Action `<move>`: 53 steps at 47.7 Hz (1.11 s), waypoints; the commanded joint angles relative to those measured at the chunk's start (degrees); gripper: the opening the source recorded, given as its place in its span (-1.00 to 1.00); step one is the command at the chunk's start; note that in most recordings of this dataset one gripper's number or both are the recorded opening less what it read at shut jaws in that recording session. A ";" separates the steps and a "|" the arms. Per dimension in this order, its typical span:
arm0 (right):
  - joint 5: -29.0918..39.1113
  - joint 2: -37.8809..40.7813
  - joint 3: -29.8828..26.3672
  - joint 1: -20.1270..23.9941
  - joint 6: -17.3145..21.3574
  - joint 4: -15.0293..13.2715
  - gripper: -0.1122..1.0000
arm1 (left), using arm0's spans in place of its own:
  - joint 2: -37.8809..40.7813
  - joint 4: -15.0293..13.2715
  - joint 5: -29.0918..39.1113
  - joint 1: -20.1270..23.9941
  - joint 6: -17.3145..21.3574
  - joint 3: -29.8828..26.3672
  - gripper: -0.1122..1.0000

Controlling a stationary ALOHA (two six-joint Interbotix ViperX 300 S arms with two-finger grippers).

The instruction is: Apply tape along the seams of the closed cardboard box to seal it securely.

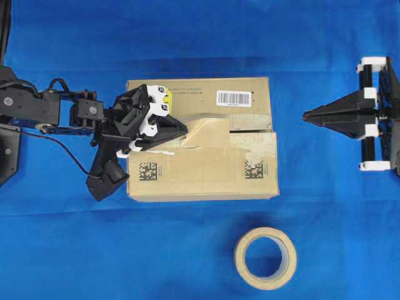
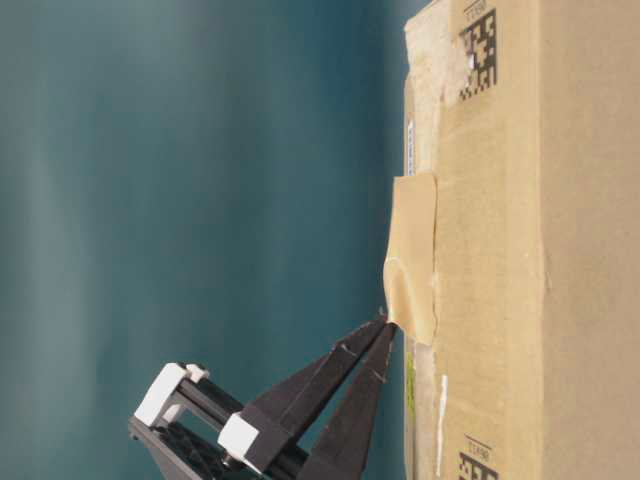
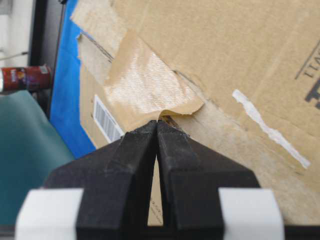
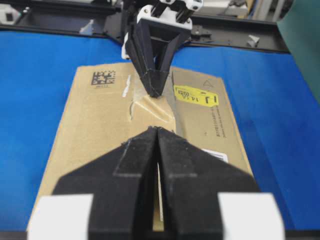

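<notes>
The cardboard box (image 1: 200,169) lies flat mid-table, with its yellow sticker (image 4: 196,94) and barcode label (image 1: 233,98) showing. A tan piece of tape (image 1: 209,128) lies over the seams (image 1: 250,131) near the middle of the lid. The tape's far part is stuck down and its near edge is curled up off the cardboard (image 3: 145,85). My left gripper (image 3: 157,122) is shut, its tips meeting right at that raised edge (image 2: 385,322). My right gripper (image 1: 304,115) is shut and holds nothing. It hovers off the box's right side and points at it (image 4: 157,130).
A beige tape roll (image 1: 265,257) lies on the blue cloth in front of the box. Pale old tape strips (image 1: 259,145) border the seam toward the right. The left arm (image 1: 56,109) reaches in from the left edge.
</notes>
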 commanded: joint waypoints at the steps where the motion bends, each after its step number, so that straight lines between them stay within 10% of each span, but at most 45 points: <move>1: -0.79 1.41 -2.11 0.00 0.09 0.53 -0.80 | -0.53 -0.09 0.26 0.00 -0.09 -0.44 -0.79; 20: -3.16 12.13 -7.29 0.00 0.18 2.20 -0.74 | -0.53 -0.09 0.26 1.05 -0.09 -0.62 -0.79; 37: -6.33 26.98 -16.88 0.00 0.18 4.66 0.30 | -0.53 -0.09 0.35 0.97 -0.09 -0.62 -0.79; 53: -5.98 34.01 -22.68 0.00 0.18 4.83 0.24 | -0.18 -0.09 1.76 0.97 -0.18 -0.97 -0.79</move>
